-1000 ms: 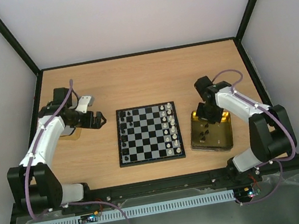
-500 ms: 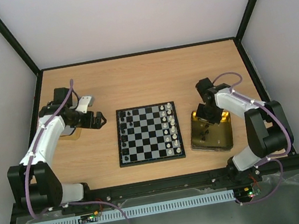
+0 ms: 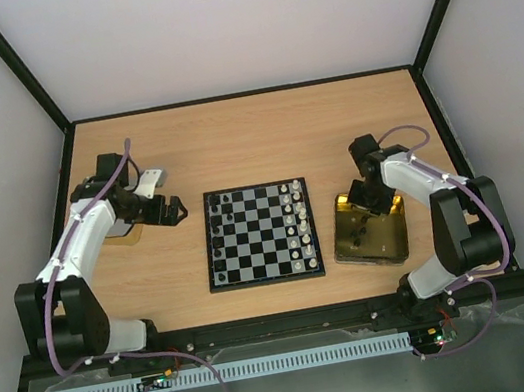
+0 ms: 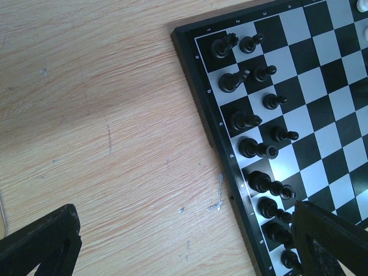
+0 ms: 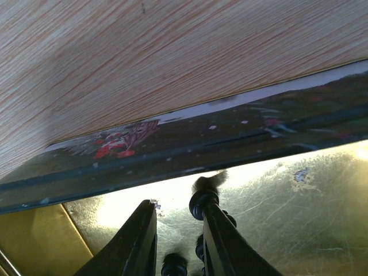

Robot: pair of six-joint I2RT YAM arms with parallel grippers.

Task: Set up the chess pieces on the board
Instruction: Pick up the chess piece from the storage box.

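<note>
Two files of tiny black chess pieces (image 4: pixel 248 148) line the left edge of the small black-and-grey checkered board (image 3: pixel 260 239); cream pieces (image 3: pixel 297 220) line its right. Left gripper (image 4: pixel 185 207) gapes beside it. Right gripper (image 5: pixel 178 210) sits narrowed inside the shiny gold square tin (image 3: pixel 393 236), grip unclear.

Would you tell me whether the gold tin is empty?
Not empty: the tin holds several dark chess pieces, visible from above and from the right wrist.

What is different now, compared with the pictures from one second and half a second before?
The right end effector shifted slightly to the right above the gold tin, near its far edge; nothing was visibly taken or released. The left end effector, the board and the chess pieces stayed as before.
</note>
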